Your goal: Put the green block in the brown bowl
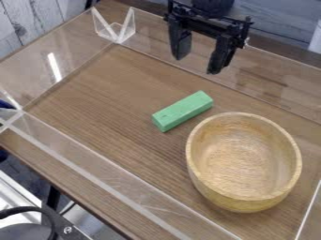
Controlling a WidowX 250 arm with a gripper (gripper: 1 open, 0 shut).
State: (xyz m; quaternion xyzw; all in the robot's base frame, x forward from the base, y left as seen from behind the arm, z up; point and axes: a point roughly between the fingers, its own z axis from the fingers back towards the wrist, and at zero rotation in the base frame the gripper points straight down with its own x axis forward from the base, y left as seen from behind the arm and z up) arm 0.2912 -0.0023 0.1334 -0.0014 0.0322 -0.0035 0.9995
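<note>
Reach for the green block (pixel 183 111) in hand; lying flat on the wooden table (pixel 94 101), untouched, just beside the brown bowl (pixel 242 161) and outside its rim. Black gripper (pixel 202 59) beyond it, fingers well apart, apparently gripping nothing. Next: come over the block, straddle its narrow width, close. Bowl wall near, possibly cramping one finger. Clear object (pixel 114 22) off at the far edge, perhaps a plastic holder; not in the way.

The gripper's (pixel 202 49) upper body is cut off; the fingertips' fine detail is blurred.
</note>
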